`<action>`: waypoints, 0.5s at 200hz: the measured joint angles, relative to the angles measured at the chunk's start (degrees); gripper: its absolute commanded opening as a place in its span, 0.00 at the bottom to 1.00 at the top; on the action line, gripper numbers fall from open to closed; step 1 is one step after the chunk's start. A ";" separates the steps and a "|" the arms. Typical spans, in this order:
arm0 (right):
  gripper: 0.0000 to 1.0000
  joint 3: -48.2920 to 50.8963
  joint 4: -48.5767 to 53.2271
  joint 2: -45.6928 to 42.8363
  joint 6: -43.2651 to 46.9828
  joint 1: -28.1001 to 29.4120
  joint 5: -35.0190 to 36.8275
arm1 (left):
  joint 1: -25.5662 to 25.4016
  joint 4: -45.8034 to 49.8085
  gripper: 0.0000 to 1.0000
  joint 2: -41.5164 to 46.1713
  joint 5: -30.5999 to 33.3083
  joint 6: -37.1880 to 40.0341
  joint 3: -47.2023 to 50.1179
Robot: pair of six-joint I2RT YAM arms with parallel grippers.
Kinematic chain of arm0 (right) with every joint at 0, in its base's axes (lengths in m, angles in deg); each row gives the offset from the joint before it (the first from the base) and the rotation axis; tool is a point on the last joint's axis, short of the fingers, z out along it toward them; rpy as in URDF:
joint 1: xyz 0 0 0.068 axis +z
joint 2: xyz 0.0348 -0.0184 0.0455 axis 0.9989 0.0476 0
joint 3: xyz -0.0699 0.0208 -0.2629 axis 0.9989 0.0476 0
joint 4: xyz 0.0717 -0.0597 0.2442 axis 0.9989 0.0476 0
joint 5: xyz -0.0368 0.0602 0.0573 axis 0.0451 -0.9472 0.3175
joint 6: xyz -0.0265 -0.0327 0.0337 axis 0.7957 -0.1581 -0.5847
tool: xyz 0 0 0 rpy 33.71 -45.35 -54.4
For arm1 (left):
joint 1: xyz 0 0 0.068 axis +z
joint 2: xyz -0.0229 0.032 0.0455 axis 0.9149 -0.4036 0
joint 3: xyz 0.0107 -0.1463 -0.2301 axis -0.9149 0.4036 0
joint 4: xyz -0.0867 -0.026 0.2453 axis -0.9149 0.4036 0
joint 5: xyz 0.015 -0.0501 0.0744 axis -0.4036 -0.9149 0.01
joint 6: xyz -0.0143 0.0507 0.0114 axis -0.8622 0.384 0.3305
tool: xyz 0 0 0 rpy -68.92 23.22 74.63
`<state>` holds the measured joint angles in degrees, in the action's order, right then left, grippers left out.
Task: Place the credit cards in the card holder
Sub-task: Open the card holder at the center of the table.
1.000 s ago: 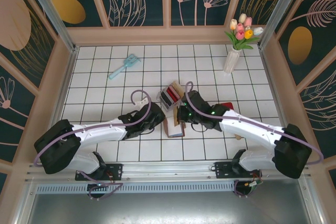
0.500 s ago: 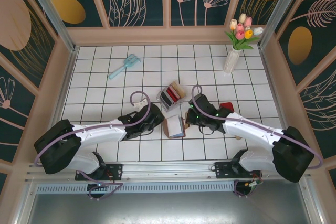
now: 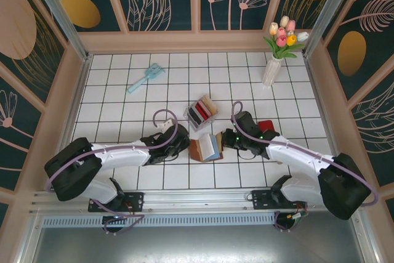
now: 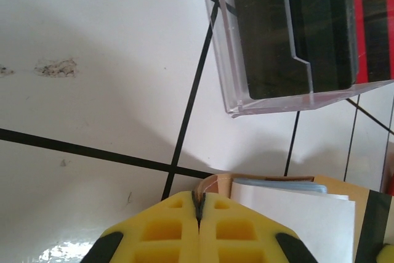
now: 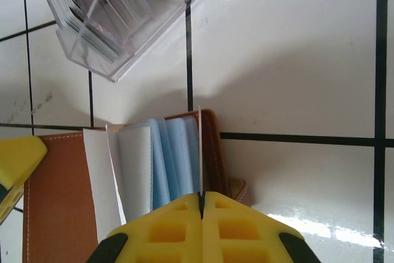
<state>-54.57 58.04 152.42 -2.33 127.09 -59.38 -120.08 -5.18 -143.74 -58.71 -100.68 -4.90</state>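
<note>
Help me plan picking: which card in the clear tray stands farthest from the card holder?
The tan card, at the clear tray's far end; the red card and black card stand nearer.

Brown leather booklet card holder [image 3: 205, 148]: reddish-brown cover, pale blue and white inner sleeves. Clear plastic box tray [image 4: 221, 60]: colourless walls. Thin plastic credit cards [image 3: 199, 113]: red, black, tan. White tiled table [image 3: 123, 103]: black grid lines. Left gripper [image 4: 198, 204], right gripper [image 5: 201, 198]: yellow, black trim.
</note>
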 measured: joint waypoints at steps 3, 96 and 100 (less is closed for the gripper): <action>0.00 0.09 -0.02 -0.04 0.00 -0.07 -0.11 | 0.00 0.02 0.00 -0.09 0.00 0.02 0.00; 0.00 0.22 -4.11 -3.39 1.36 -1.79 -10.05 | 0.00 -0.13 0.00 -3.58 -0.74 2.43 -0.35; 0.00 0.22 -4.24 -2.99 1.46 -1.68 -10.36 | 0.00 -0.13 0.00 -3.69 -0.90 2.47 -0.42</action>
<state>-54.35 53.80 149.42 -0.86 125.40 -69.74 -120.08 -5.31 -147.43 -59.61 -98.21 -5.32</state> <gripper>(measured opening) 0.053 0.070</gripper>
